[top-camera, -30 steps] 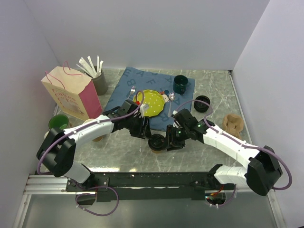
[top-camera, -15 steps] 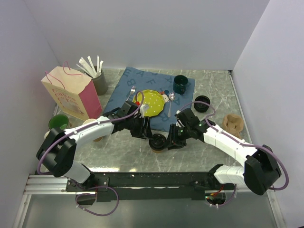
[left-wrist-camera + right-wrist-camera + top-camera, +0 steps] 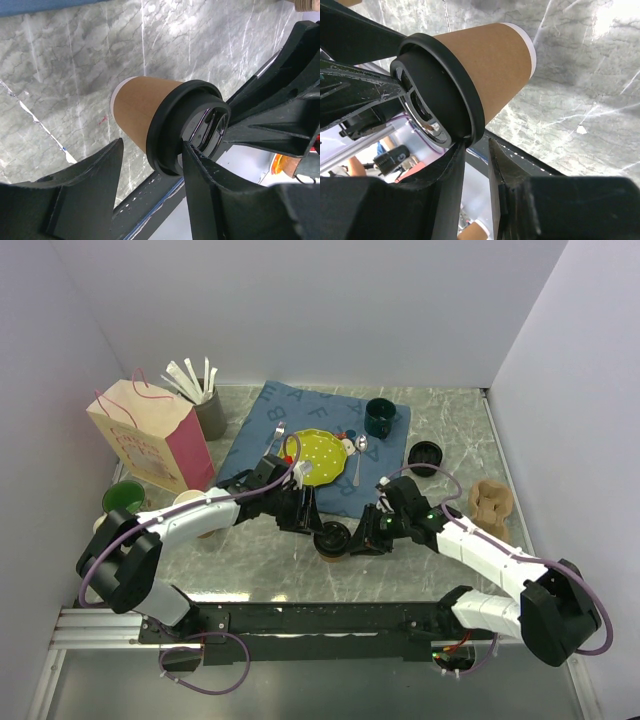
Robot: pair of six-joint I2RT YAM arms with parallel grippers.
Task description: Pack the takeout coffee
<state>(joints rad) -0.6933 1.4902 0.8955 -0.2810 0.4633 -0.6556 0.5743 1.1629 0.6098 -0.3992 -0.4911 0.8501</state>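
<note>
The takeout coffee (image 3: 331, 539), a tan-brown paper cup (image 3: 141, 110) under a black lid (image 3: 439, 87), stands on the marble table between my two grippers. My left gripper (image 3: 306, 520) is at its left. In the left wrist view that gripper (image 3: 151, 162) is open, the lid's rim dipping between its fingers and resting against the right finger (image 3: 202, 180). My right gripper (image 3: 364, 537) is at the cup's right. Its jaws (image 3: 476, 146) stand a narrow gap apart around the lid's rim, which touches one finger (image 3: 449, 175).
A tan and pink paper bag (image 3: 150, 435) stands at the back left beside a grey holder of white utensils (image 3: 205, 400). A blue cloth (image 3: 262, 425) carries a yellow plate (image 3: 322, 455) and a dark green mug (image 3: 380, 418). Beige cups (image 3: 192, 506) and a green cup (image 3: 122, 498) sit left.
My right gripper has slid in against the cup's lid and its jaws have narrowed. The left gripper and the cup have hardly moved.
</note>
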